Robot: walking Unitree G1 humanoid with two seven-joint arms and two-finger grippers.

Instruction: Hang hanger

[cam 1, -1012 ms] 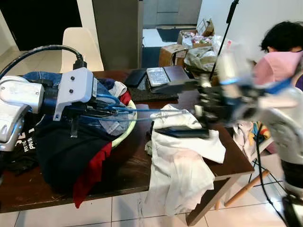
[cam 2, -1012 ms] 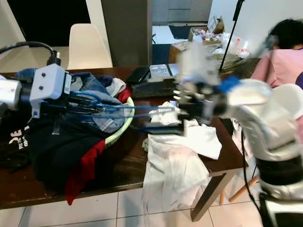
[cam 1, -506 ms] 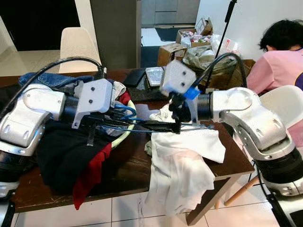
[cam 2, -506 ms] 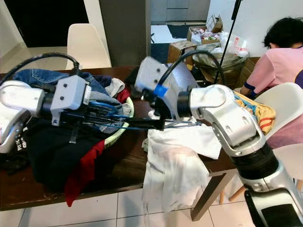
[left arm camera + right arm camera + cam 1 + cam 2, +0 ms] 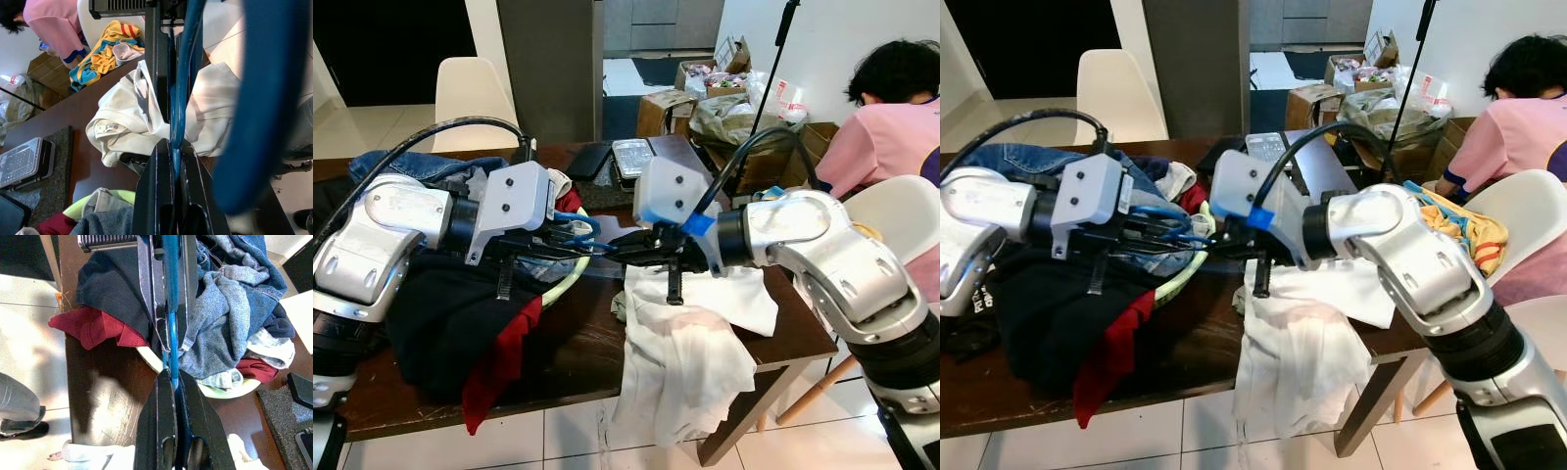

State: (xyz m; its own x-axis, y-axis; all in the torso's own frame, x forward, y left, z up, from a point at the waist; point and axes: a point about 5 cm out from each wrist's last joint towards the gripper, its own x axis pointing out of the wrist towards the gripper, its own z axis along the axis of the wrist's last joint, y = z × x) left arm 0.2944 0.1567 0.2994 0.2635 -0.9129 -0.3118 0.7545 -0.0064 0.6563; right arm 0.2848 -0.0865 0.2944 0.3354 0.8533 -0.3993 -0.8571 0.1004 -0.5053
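Above table (image 5: 578, 343): both claws (image 5: 570, 251) (image 5: 625, 245) clamped on blue hanger (image 5: 576, 233).

I see a dark wooden desk (image 5: 578, 343) with a white shirt (image 5: 690, 357) draped over its front edge, a heap of jeans and dark and red clothes (image 5: 460, 313) in a green basket (image 5: 570, 279), a white chair (image 5: 470, 93) behind, and a person in pink (image 5: 886, 137) seated at right
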